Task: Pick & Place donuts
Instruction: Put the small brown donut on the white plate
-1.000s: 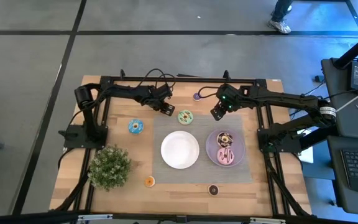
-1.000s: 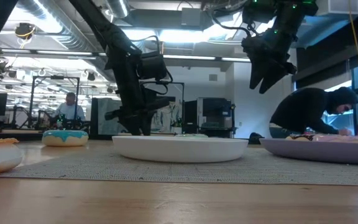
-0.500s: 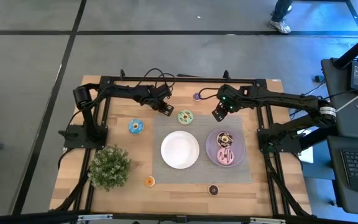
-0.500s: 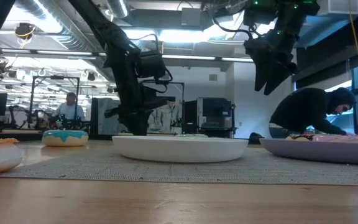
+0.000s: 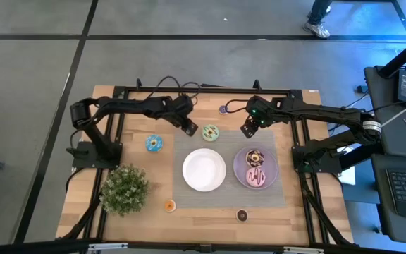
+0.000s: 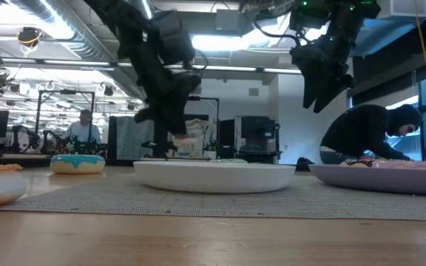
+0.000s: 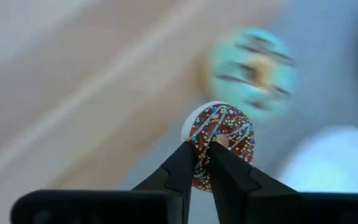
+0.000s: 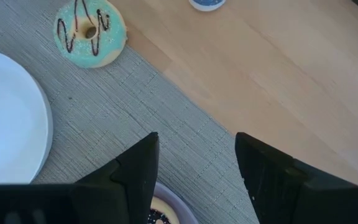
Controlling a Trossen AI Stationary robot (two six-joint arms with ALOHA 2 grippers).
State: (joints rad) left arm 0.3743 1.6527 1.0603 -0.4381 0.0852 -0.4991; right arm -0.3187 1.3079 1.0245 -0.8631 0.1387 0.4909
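My left gripper is clamped on the brown sprinkled donut, its fingers pinching the ring's rim, one through the hole it seems. It hangs above the far-left corner of the grey woven mat, just left of the green donut lying there. The piece looks like a light, rigid toy ring with glossy moulded icing, so I judge it slippery; a grip across the band, through the hole, should hold better than squeezing the outer edge.

My right gripper has its fingers half open with nothing between them, raised over the mat's far-right part, just beyond the purple plate. That plate carries a pink dark-striped donut and what looks like a small dark ring beside it.

The white plate sits smooth and shallow at mid-mat. The blue donut rests on bare wood left of the mat, near a leafy plant.
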